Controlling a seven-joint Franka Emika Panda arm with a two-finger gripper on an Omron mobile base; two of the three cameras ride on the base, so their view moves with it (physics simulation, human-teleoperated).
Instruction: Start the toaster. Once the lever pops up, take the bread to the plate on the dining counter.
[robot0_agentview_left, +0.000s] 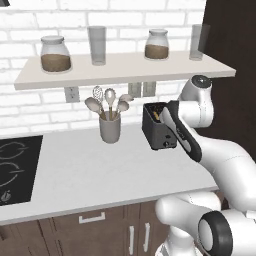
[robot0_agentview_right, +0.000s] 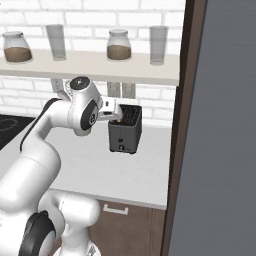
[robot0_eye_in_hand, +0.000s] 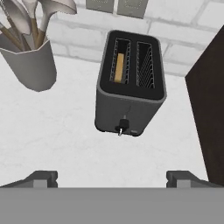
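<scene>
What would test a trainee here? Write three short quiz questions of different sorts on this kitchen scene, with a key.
1. True or false: the bread sits in the left slot of the toaster, seen from its lever side.
2. Multiple choice: what stands left of the toaster on the worktop? A) a kettle B) a grey utensil cup C) a fruit bowl
3. Fill in: the hand is ____, its fingers wide apart, short of the toaster's lever.

Key: 1 true; 2 B; 3 open
</scene>
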